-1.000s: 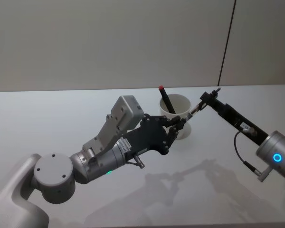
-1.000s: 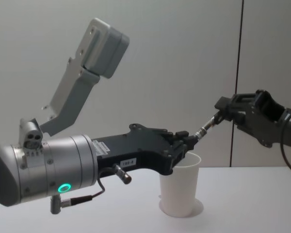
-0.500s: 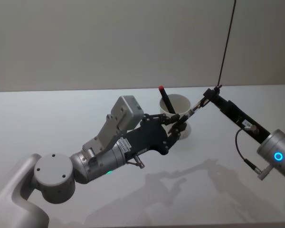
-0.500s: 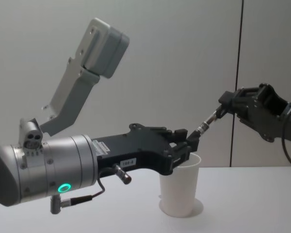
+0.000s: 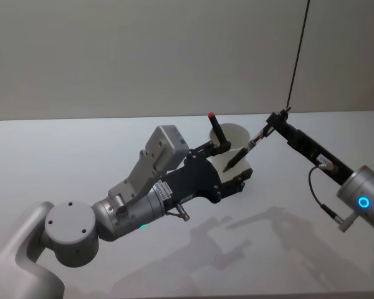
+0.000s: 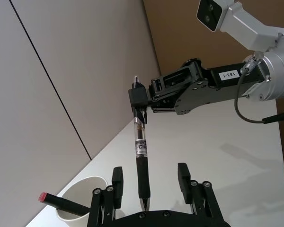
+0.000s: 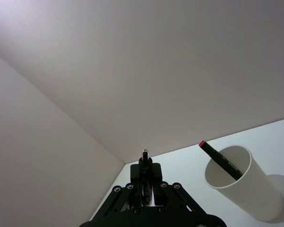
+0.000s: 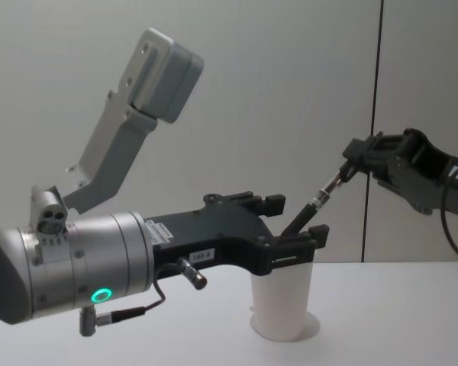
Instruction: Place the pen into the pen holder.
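- The right gripper (image 8: 349,164) is pinching the top end of the black-and-clear ballpoint pen (image 6: 140,161), which is slanting down toward the robot's left.
- The left gripper (image 6: 150,182) is standing spread wide, its fingers either side of the pen's lower grip without touching it.
- The plain white tapered paper cup (image 5: 232,151) is sitting on the pale table (image 5: 62,156) just beyond the pen's tip, with a red-capped marker (image 5: 218,132) leaning inside.

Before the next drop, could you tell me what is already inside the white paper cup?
A dark pen with a red end leans inside the white paper cup, poking above the rim. The cup wall hides its lower part and the bottom.
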You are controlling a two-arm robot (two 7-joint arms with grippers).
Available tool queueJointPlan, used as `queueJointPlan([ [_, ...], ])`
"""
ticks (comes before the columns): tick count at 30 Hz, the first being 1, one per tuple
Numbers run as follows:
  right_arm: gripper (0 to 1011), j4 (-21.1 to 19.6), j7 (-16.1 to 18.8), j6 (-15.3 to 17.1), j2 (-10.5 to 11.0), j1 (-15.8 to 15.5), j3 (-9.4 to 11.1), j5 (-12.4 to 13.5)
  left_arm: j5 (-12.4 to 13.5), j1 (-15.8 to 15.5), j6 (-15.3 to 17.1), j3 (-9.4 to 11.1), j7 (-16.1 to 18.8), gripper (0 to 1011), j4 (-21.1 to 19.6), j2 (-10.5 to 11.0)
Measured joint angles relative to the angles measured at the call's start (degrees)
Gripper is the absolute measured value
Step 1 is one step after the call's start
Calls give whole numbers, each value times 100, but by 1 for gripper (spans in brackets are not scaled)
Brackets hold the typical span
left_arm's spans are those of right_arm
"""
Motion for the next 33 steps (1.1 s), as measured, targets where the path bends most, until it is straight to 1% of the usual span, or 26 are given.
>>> queueJointPlan([
  [2, 130, 27, 35, -32, 6, 32, -6, -89, 0, 0, 0, 0, 0, 746, 0, 0],
  [3, 130, 66, 71, -65, 16, 77, -12, -187, 0, 0, 0, 0, 0, 800, 0, 0],
  [4, 130, 88, 98, -86, 20, 99, -13, -254, 0, 0, 0, 0, 0, 817, 0, 0],
  [5, 130, 139, 141, -121, 30, 153, -16, -365, 0, 0, 0, 0, 0, 854, 0, 0],
  [6, 130, 163, 164, -137, 34, 179, -17, -417, 0, 0, 0, 0, 0, 886, 0, 0],
  [7, 130, 190, 189, -156, 37, 209, -17, -470, 0, 0, 0, 0, 0, 906, 0, 0],
  [8, 130, 246, 254, -203, 44, 267, -17, -602, 0, 0, 0, 0, 0, 929, 0, 0],
  [9, 130, 246, 254, -203, 44, 267, -17, -602, 0, 0, 0, 0, 0, 929, 0, 0],
  [10, 130, 310, 316, -251, 56, 344, -17, -717, 0, 0, 0, 0, 0, 982, 0, 0],
  [11, 130, 392, 386, -302, 65, 417, -13, -834, 0, 0, 0, 1, 0, 995, 0, 0],
  [15, 130, 541, 548, -414, 78, 576, 1, -1066, 0, 0, 0, 0, 0, 1004, 0, 0],
  [16, 130, 640, 646, -475, 88, 678, 14, -1185, 0, 0, 0, 0, -1, 1004, 0, 0],
  [18, 130, 772, 791, -552, 97, 813, 26, -1336, 0, 0, 0, 0, 0, 1004, 0, 0],
  [21, 130, 915, 939, -617, 102, 959, 36, -1484, 0, 0, 0, 0, 0, 1004, 0, 0],
  [22, 130, 1023, 1040, -661, 104, 1066, 41, -1588, 0, 0, -1, 0, -1, 1004, 0, 0],
  [24, 130, 1136, 1131, -699, 104, 1177, 44, -1682, 0, 0, -1, 0, -1, 1004, 0, 0],
  [25, 130, 1233, 1224, -739, 103, 1281, 46, -1783, 0, 0, -1, 0, -1, 1004, 0, 0],
  [26, 130, 1297, 1265, -757, 101, 1329, 46, -1829, 0, 0, -1, 0, -1, 1004, 0, 0],
  [27, 130, 1401, 1364, -799, 97, 1425, 46, -1941, 0, 0, -1, 0, -1, 1004, 0, 0],
  [28, 130, 1401, 1364, -799, 97, 1425, 46, -1941, 0, 0, -1, 0, -1, 1004, 0, 0],
  [31, 130, 1701, 1549, -885, 74, 1691, 31, -2190, 0, 0, -1, 0, -1, 1004, 0, 0],
  [33, 130, 1839, 1617, -923, 63, 1790, 21, -2282, 0, 0, -1, 0, -1, 1004, 0, 0],
])
